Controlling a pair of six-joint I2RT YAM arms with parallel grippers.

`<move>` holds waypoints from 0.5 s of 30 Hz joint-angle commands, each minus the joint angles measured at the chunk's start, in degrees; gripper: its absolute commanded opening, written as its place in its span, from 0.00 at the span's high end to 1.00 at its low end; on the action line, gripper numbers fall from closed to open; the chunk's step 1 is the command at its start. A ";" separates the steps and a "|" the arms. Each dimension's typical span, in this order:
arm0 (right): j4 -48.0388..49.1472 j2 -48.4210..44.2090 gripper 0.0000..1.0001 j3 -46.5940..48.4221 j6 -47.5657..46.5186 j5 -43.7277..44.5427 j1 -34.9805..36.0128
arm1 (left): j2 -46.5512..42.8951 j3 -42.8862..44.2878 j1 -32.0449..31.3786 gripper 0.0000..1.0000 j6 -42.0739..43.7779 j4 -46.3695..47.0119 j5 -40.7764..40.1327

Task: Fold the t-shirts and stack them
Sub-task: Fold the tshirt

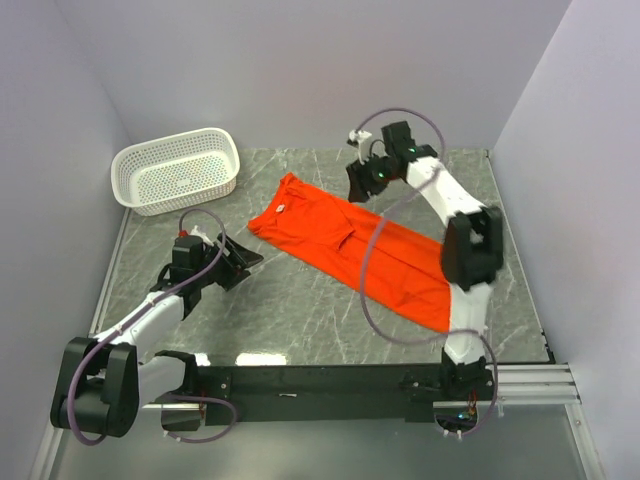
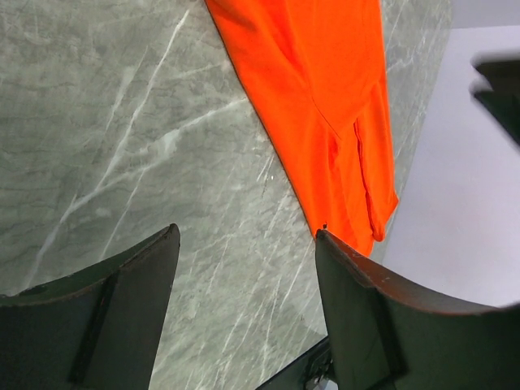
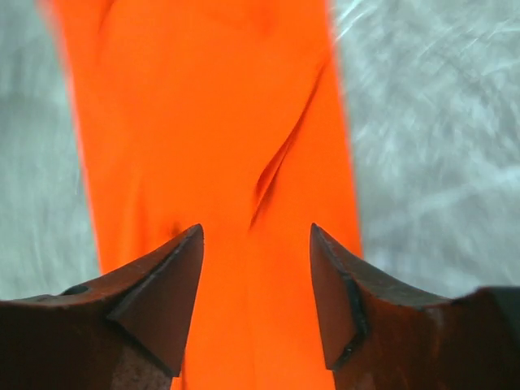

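- From above, the orange-red t-shirt (image 1: 350,245) lies on the grey marbled counter (image 1: 300,320), folded into 1 long strip. The strip runs slantwise from the far left toward the near right.
- Its small white neck label (image 1: 282,208) shows at the far-left end.
- A white perforated basket (image 1: 175,178) stands in the far-left corner of the counter, apart from the shirt.
- The left hand (image 1: 245,268) sits low over bare counter near the shirt's far-left end. Its 2 fingers are spread, with nothing between them.
- The right hand (image 1: 357,190) hangs over the far edge of the strip, about a third of the way along from the label end.
- In the left wrist view, the left hand (image 2: 248,305) has its 2 dark fingers (image 2: 122,309) wide apart over marbled counter (image 2: 122,122), holding nothing.
- There the t-shirt (image 2: 325,89) runs down from the top of the view and ends just past the tip of the right-side finger. I cannot tell whether the two touch.
- A pale wall (image 2: 455,203) fills the right of that view.
- In the right wrist view, the right hand (image 3: 256,301) is spread, its 2 fingertips (image 3: 166,284) parted above the t-shirt (image 3: 211,122) and pinching none of the cloth.
- The orange strip runs straight away between those fingers, with 1 crease down its middle.
- Blurred grey counter (image 3: 431,162) shows on both sides of it.
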 commanded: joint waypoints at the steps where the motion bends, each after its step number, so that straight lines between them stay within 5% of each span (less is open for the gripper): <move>1: -2.83 14.31 0.36 15.34 22.38 -1.13 -0.21 | -1.76 1.93 -0.36 0.27 -0.34 0.79 -0.80; 6: -1.16 23.23 0.34 26.29 31.11 0.46 -0.83 | -1.50 0.71 -0.54 0.27 -0.69 2.02 -0.27; 15: -4.23 30.35 0.36 27.54 31.82 -1.03 -0.83 | -0.71 -1.14 -0.72 0.27 -1.57 3.87 0.78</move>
